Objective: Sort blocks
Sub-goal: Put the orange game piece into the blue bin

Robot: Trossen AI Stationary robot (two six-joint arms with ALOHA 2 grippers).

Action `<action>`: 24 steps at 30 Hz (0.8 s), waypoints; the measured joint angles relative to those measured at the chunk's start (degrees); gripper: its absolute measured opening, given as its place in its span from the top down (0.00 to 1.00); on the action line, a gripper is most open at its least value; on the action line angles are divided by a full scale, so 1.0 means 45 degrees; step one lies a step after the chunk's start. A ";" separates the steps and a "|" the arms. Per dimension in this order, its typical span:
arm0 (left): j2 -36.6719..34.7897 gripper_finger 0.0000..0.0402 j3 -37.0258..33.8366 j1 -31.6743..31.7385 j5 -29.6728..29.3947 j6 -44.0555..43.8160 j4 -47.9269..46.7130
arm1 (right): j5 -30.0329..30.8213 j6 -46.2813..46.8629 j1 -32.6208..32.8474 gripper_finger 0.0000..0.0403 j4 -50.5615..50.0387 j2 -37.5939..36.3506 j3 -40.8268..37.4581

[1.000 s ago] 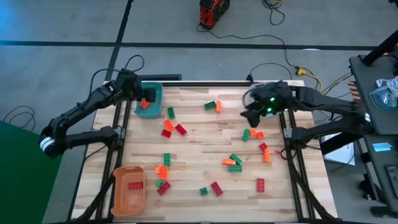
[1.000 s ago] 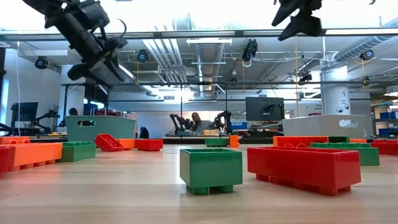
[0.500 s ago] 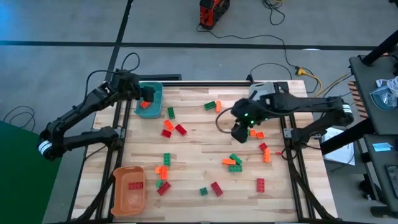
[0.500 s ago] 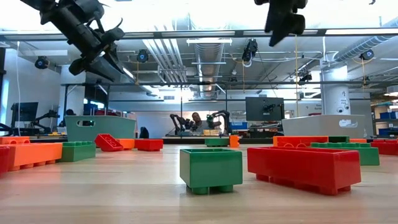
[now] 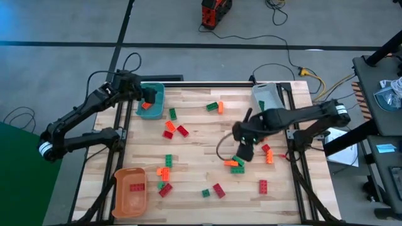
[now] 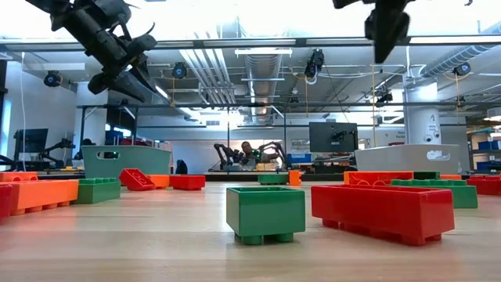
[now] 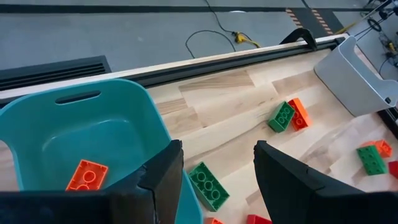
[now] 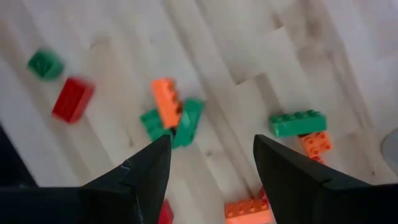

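Orange, green and red blocks (image 5: 168, 161) lie all over your wooden desk (image 5: 201, 125). One orange block (image 7: 86, 175) already sits in the teal bin (image 7: 37, 134). Your right gripper (image 5: 244, 152) hangs with its fingers apart and holds nothing — it is just above a tight bunch of one orange and two green blocks (image 8: 172, 118). Watch out: these touch, so a grab could pinch two colours at once, or push one away. The right arm reaches in from the desk's right side, bent downward. Your left gripper (image 5: 149, 95) waits over the teal bin — fingers apart, holding nothing.
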 joint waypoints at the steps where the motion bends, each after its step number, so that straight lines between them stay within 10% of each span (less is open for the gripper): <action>1: 0.0000 0.57 0.0004 0.0000 0.0000 0.0051 0.0004 | 0.0007 0.0021 0.0214 0.46 -0.0031 -0.0036 -0.0080; 24: 0.0000 0.57 0.0004 0.0000 0.0020 0.0356 -0.0011 | -0.0553 0.5683 0.3221 0.46 0.1645 -0.0643 -0.5035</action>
